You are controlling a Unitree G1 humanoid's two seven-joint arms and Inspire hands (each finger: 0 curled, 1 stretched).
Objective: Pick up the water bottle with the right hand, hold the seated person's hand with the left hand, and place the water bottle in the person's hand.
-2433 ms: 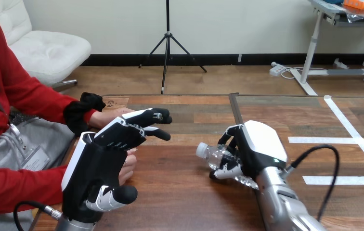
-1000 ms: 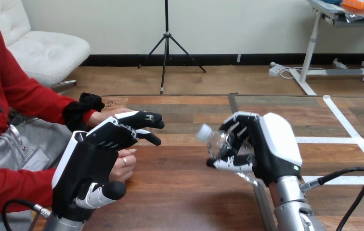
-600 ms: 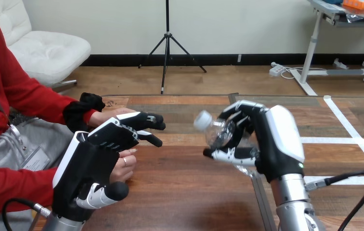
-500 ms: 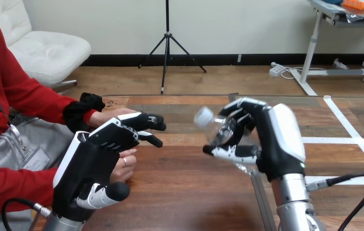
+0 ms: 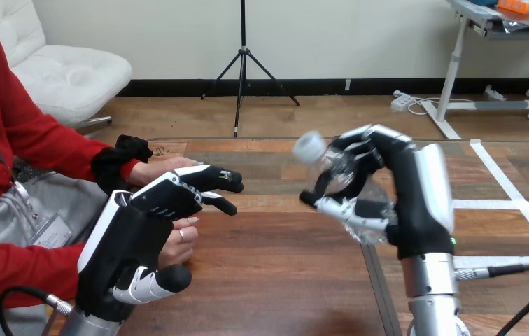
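My right hand (image 5: 422, 203) is shut on the clear water bottle (image 5: 370, 229) and holds it in the air above the table's middle. Its white cap (image 5: 310, 147) points up and to the left. At the left, my left hand (image 5: 132, 238) hovers with its fingers (image 5: 209, 178) stretched out and its thumb (image 5: 160, 280) low. The person's hand (image 5: 181, 241) lies between those fingers and the thumb, and I cannot tell whether they touch. A second hand of the person (image 5: 155, 168) rests on the table just beyond my left fingers. About a hand's width of gap separates the bottle from them.
The wooden table (image 5: 269, 280) has white tape lines (image 5: 503, 178) at its right side and a dark seam (image 5: 342, 150) running from front to back under my right hand. The person's red-sleeved forearm (image 5: 17, 269) lies along the left edge.
My right hand has lifted the bottle off the table, raised it and tipped it more upright, cap higher. My left hand and the person's hands have barely moved.
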